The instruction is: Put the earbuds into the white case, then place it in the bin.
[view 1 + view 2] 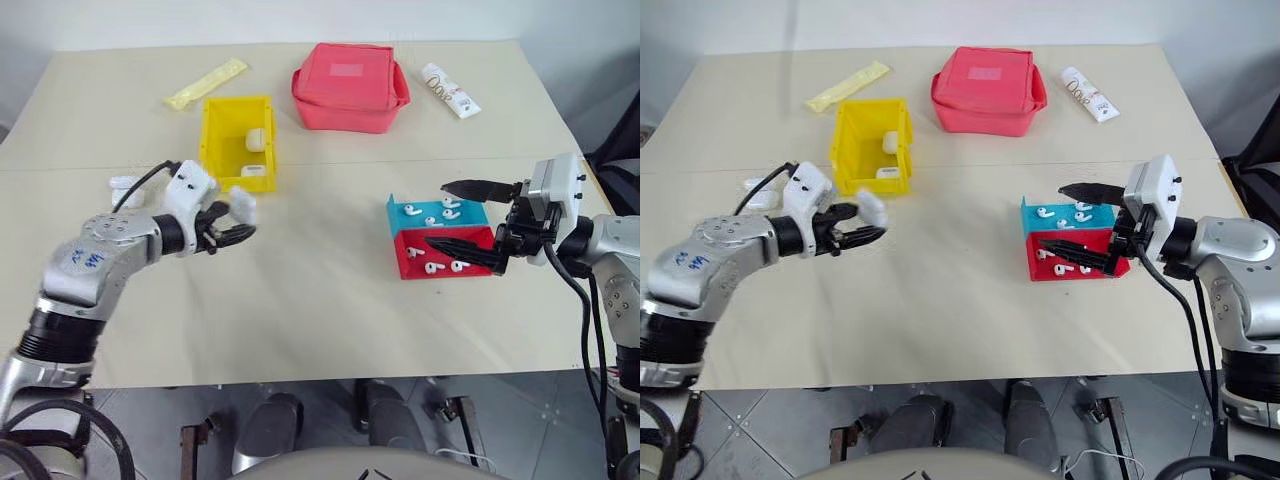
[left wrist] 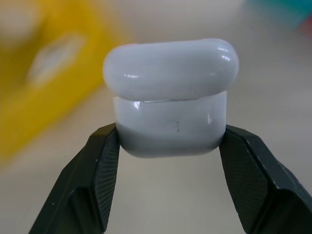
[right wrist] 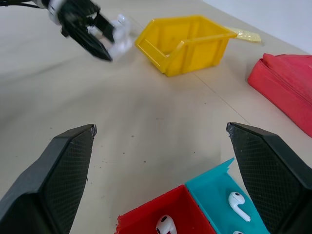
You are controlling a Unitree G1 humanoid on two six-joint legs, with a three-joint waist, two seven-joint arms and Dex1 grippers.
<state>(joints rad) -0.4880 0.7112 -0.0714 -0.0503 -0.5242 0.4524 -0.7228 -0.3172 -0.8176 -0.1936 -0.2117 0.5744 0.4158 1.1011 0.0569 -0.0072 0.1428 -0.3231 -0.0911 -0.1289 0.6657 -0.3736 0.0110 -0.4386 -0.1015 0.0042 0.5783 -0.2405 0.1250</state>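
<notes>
A: Left side of the figure. What does your left gripper (image 1: 238, 222) carry?

B: My left gripper is clamped on the white case (image 2: 171, 97); its two black fingers (image 2: 100, 168) press the case's lower half from both sides, and the lid sits on top with a thin seam showing. I hold it above the table (image 1: 320, 300), just in front of the bin (image 1: 238, 140).

A: And the bin?

B: It stands upright toward the back left of the table. Two white cases lie inside it: one (image 1: 256, 139) near the right wall, one (image 1: 252, 170) by the front lip. Another white case (image 1: 125, 185) lies on the table behind my left wrist.

A: Right side of the figure?

B: My right gripper (image 1: 448, 217) hangs with its fingers spread wide, gripping nothing, over the blue tray (image 1: 395, 211) and red tray (image 1: 403, 262), which stand touching each other. The earbuds (image 1: 433, 267) lie loose in both trays.

A: Background items?

B: A red pouch (image 1: 350, 87), a white tube (image 1: 449, 90) and a yellow packet (image 1: 205, 83) rest along the far edge.
</notes>
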